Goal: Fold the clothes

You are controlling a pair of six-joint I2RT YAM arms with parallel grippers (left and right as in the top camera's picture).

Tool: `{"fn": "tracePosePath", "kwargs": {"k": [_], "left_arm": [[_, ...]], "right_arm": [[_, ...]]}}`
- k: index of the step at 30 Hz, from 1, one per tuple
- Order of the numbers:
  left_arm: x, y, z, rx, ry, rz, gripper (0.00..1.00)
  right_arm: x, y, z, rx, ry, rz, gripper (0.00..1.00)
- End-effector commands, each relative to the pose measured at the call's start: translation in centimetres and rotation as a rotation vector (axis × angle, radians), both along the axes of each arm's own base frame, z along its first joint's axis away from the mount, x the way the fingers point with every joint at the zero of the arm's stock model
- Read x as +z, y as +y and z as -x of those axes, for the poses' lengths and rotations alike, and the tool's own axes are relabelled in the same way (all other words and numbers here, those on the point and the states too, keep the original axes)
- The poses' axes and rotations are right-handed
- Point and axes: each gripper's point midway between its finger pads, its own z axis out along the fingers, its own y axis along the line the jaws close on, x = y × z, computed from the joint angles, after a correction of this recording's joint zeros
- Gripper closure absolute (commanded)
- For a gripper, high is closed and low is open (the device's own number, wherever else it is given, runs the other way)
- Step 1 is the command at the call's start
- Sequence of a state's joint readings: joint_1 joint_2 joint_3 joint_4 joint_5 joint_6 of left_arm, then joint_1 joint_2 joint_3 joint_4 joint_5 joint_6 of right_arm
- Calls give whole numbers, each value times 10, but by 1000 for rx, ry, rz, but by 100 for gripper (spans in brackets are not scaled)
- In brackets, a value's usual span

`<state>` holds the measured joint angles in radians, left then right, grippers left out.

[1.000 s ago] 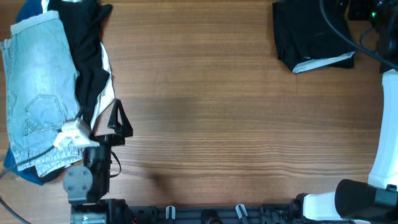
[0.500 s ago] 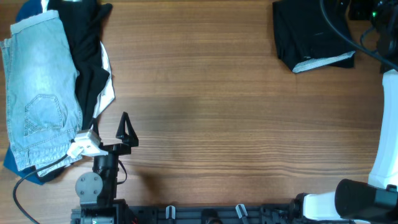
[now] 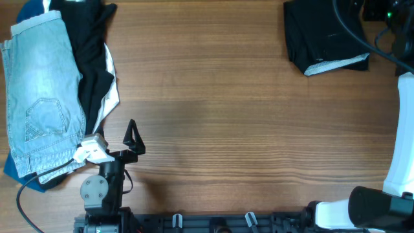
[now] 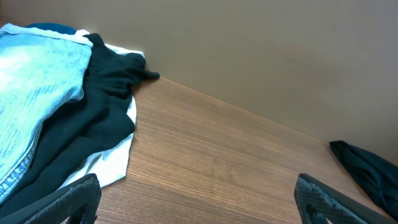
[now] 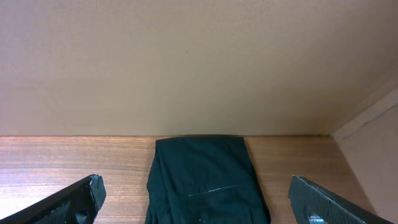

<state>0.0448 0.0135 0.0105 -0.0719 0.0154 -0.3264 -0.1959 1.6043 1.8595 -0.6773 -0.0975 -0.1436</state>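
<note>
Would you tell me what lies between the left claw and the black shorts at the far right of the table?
Only bare wooden table; the overhead view shows nothing between the left claw and the black shorts.

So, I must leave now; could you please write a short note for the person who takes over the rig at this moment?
Left claw: open, empty, beside the heap on the left of the table.
Right claw: open, empty, facing the black shorts.
The black shorts lie at the far right of the table, in a compact folded stack.
Done: the black shorts look folded; neither claw touches them.
Left: the denim shorts and the black garment lie in a loose heap, not folded. Fold them next, if they belong to the job.
</note>
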Motion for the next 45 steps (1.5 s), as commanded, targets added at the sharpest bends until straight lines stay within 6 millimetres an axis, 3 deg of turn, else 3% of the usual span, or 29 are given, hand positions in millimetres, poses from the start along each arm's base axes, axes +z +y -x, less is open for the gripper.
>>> {"fn": "tracePosePath", "kwargs": {"k": [1, 8, 11, 12, 16, 19, 21, 24, 26, 28, 32, 38, 45], "left_arm": [[-1, 0, 0, -1, -1, -20, 0], [-1, 0, 0, -1, -1, -20, 0], [-1, 0, 0, -1, -1, -20, 0], [-1, 0, 0, -1, -2, -20, 0], [-1, 0, 0, -1, -1, -20, 0], [-1, 0, 0, -1, -1, -20, 0], [-1, 0, 0, -1, -2, -20, 0], [-1, 0, 0, -1, -2, -21, 0], [-1, 0, 0, -1, -2, -20, 0], [-1, 0, 0, -2, -2, -21, 0], [-1, 0, 0, -2, -2, -21, 0], [-1, 0, 0, -1, -1, -20, 0], [-1, 0, 0, -1, -2, -20, 0]], "right_arm": [[-5, 1, -3, 17, 9, 3, 0], [-7, 1, -4, 17, 13, 2, 0], [1, 9, 11, 28, 22, 0, 0], [10, 27, 26, 60, 23, 1, 0], [53, 126, 85, 294, -58, 9, 1], [56, 158, 115, 394, -94, 79, 0], [49, 160, 120, 410, -132, 102, 0], [33, 161, 128, 396, -281, 29, 0], [9, 157, 147, 387, -367, 8, 0], [-27, 149, 174, 372, -441, 18, 0], [-93, 135, 208, 324, -556, 22, 0], [-179, 143, 224, 391, -555, 12, 0], [-211, 136, 230, 395, -472, 15, 0]]}}
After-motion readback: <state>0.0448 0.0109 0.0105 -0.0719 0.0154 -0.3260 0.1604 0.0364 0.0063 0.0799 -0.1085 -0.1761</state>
